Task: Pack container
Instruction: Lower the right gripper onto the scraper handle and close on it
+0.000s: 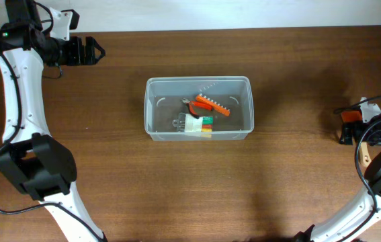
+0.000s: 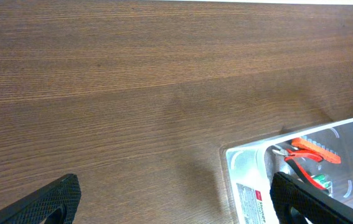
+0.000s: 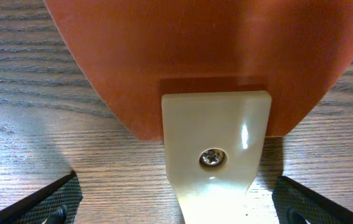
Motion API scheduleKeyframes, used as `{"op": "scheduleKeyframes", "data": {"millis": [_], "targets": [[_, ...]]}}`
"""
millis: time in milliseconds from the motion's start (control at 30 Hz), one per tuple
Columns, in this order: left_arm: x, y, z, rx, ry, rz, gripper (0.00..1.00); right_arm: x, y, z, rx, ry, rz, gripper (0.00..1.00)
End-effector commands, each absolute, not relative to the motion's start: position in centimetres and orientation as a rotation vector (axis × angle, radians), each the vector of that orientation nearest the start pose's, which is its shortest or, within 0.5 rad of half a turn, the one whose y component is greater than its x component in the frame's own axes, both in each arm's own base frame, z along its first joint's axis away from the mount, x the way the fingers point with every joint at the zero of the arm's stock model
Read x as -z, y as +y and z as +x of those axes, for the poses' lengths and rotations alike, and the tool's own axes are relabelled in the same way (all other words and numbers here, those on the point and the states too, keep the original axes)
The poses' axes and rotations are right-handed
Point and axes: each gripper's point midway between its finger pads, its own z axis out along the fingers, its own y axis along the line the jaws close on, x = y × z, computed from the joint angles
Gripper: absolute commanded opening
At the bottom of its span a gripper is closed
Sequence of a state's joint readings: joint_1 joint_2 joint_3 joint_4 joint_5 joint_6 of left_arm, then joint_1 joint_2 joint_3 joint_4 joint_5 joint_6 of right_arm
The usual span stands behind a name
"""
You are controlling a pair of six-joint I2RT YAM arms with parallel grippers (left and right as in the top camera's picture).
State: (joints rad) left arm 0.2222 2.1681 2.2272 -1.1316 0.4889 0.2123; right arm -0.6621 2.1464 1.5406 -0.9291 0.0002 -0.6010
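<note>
My left gripper (image 1: 93,50) hangs wide open over the table (image 1: 277,188). My right gripper (image 3: 177,204), equally wide, faces an orange-and-cream tool (image 3: 188,62). The container (image 1: 151,114) holds small tools (image 1: 212,105).

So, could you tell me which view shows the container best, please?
The overhead view: the whole container shows, all four walls. The left wrist view catches only one corner; the right wrist view shows none of it.

Dark wood-grain table (image 1: 277,188), pale wall strip (image 1: 244,13) along far edge
</note>
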Motion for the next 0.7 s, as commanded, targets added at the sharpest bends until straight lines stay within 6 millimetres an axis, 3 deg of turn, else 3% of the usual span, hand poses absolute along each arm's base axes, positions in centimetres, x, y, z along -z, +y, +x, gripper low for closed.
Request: {"op": "scheduleKeyframes", "data": {"millis": [0,267,667], "targets": [[-21.4,3.7,52.4,0.469,2.502,0.137,0.99,0.9,-25.4,31.8,0.031,3.126,0.118,0.99],[-21.4,3.7,52.4,0.469,2.502,0.137,0.99,0.9,-27.0,30.3,0.008,3.12,0.218,0.96],[-21.4,3.7,52.4,0.469,2.502,0.137,0.99,0.8,-26.3,31.2,-0.034,3.089,0.186,0.93]]}}
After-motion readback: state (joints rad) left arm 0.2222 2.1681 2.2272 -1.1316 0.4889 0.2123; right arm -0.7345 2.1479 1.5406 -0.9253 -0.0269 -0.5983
